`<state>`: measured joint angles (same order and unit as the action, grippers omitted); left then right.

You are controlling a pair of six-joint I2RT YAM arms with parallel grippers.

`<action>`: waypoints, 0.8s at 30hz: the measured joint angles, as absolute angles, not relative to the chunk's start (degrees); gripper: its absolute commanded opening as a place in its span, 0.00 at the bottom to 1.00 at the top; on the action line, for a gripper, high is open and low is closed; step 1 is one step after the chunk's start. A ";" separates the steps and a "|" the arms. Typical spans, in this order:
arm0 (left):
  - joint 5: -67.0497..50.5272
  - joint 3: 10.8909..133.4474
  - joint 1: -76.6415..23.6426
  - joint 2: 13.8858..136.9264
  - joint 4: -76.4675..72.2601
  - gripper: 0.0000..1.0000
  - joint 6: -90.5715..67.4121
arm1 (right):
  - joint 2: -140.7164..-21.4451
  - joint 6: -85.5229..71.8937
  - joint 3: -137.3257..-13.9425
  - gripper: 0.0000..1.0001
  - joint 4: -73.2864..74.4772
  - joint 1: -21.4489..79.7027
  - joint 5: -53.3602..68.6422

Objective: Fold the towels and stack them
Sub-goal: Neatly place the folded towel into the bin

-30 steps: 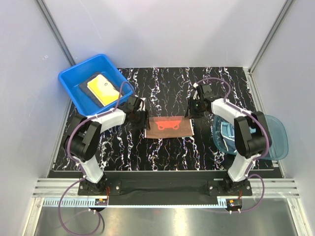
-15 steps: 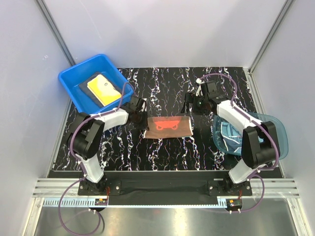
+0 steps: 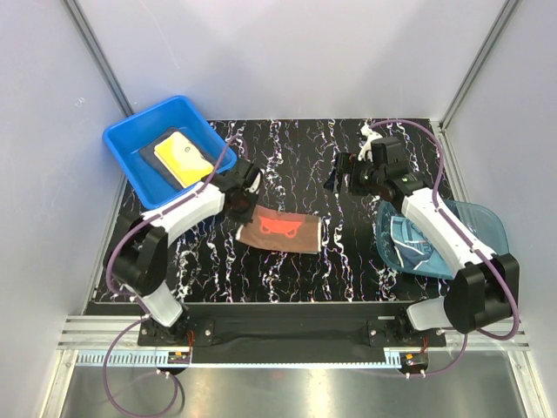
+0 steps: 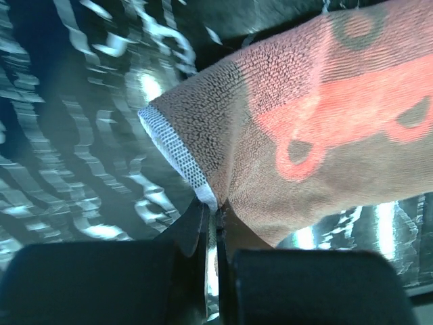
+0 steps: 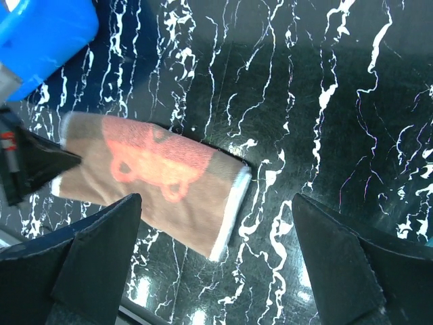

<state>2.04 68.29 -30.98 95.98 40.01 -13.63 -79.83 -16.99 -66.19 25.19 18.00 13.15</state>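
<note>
The brown towel with its red print lies folded near the middle of the table — a black surface veined with white, closed in by pale grey walls. The left gripper is clamped on the towel's left edge. The right gripper hangs spread wide beyond the towel's right end, apart from the cloth. At the far left a blue tub holds a yellow towel on a dark towel — at the right, a teal bowl holds a light blue towel.
</note>
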 measured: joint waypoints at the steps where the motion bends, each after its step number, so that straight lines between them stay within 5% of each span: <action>1: 3.14 69.08 -30.94 95.24 40.99 0.00 -12.16 | -79.42 -17.02 -66.19 1.00 25.17 18.00 13.15; 13: 16.32 76.12 -24.43 85.23 45.60 0.00 8.51 | -78.89 -17.82 -66.19 1.00 25.23 18.02 14.33; 24: 19.62 94.19 -9.56 96.79 42.74 0.00 21.96 | -81.12 -17.91 -66.15 1.00 22.13 18.02 15.49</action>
<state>19.62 94.19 -9.56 96.79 42.74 21.96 -81.12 -17.91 -66.15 22.13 18.02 15.49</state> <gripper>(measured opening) 0.027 0.994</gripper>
